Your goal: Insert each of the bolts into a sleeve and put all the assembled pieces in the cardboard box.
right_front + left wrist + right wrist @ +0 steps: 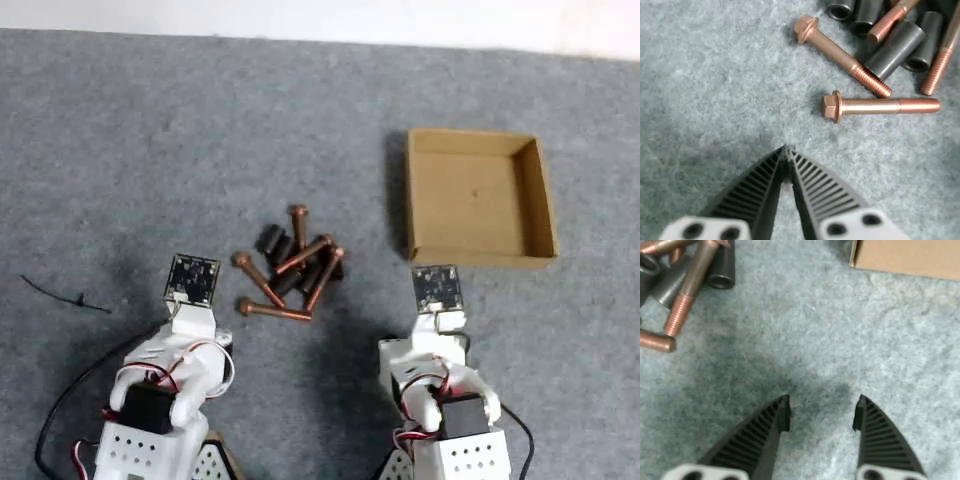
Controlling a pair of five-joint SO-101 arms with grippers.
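Note:
Several copper bolts (275, 310) and black sleeves (272, 241) lie in a loose pile on the grey carpet, between the two arms and a little beyond them. The cardboard box (535, 205) stands empty to the pile's right. My left gripper (787, 151) is shut with nothing in it, just short of the nearest bolt (880, 106); another bolt (840, 54) and a sleeve (895, 47) lie behind it. My right gripper (822, 412) stands open over bare carpet, holding nothing. It sits between the pile's bolts (690, 287) and a corner of the box (910, 257).
A thin black wire scrap (65, 297) lies on the carpet far left. The carpet (150, 150) is bare beyond the left arm. A white strip (400, 20) borders the far edge.

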